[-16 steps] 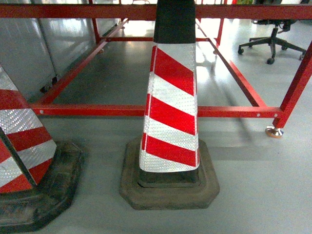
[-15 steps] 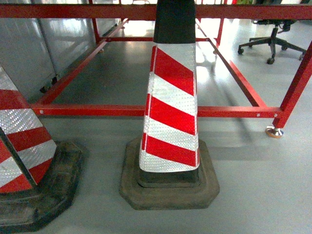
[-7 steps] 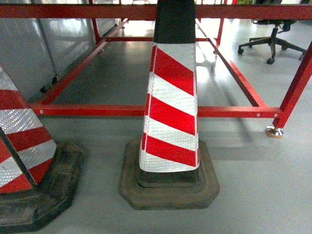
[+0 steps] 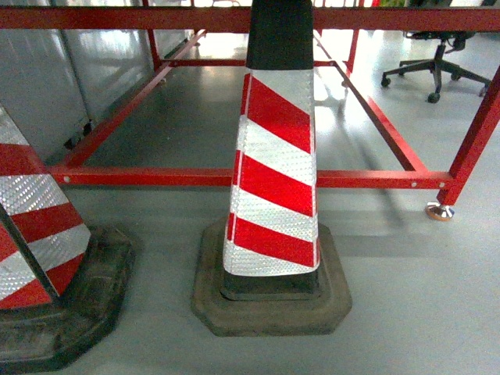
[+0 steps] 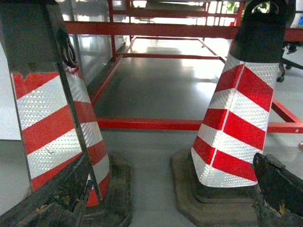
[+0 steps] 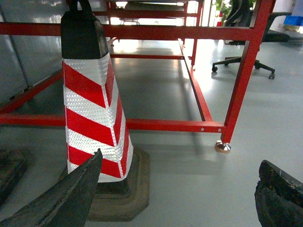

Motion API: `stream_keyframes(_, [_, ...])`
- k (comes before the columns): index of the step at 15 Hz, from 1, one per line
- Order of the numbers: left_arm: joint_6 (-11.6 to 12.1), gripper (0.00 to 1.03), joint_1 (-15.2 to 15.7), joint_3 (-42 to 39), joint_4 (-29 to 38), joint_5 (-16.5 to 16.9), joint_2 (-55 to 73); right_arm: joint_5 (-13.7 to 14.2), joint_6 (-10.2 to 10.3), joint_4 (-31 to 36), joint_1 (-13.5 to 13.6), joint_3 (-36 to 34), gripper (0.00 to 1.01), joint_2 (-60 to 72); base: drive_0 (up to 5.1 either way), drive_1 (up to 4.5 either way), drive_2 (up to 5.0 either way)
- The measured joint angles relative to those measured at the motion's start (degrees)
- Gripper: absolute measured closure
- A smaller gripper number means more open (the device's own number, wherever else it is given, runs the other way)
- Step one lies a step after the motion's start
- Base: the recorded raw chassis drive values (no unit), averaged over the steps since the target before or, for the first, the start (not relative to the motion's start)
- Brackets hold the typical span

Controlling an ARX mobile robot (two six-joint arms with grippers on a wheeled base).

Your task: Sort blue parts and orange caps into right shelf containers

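Observation:
No blue parts, orange caps or right shelf containers show in any view. My left gripper (image 5: 173,163) is open in the left wrist view. Its dark fingers (image 5: 61,189) sit at the bottom corners, with a striped traffic cone and grey floor in view between them. My right gripper (image 6: 181,160) is also open in the right wrist view, with its fingertips (image 6: 83,182) wide apart over bare floor and holding nothing. Neither gripper appears in the head view.
A red-and-white striped traffic cone (image 4: 273,172) on a dark rubber base stands straight ahead. A second cone (image 4: 39,234) is at the left. Behind them runs a low red steel frame (image 4: 375,178) with a foot (image 4: 439,211). An office chair (image 4: 433,66) stands far right.

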Motion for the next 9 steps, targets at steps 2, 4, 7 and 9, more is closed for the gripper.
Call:
stream_keyframes(2, [0.00, 0.05, 0.00, 0.00, 0.00, 0.00, 0.00, 0.00, 0.00, 0.00, 0.00, 0.00, 0.03, 0.00, 0.0, 0.00, 0.0])
stream_keyframes(4, [0.00, 0.05, 0.00, 0.00, -0.13, 0.00, 0.00, 0.02, 0.00, -0.13, 0.00, 0.00, 0.03, 0.00, 0.0, 0.00, 0.0])
stream_keyframes(7, [0.00, 0.05, 0.00, 0.00, -0.20, 0.02, 0.00, 0.00, -0.02, -0.09, 0.00, 0.00, 0.03, 0.00, 0.0, 0.00, 0.0])
stream_keyframes(9, [-0.02, 0.05, 0.00, 0.00, -0.20, 0.00, 0.00, 0.00, 0.00, -0.11, 0.02, 0.00, 0.03, 0.00, 0.0, 0.00, 0.0])
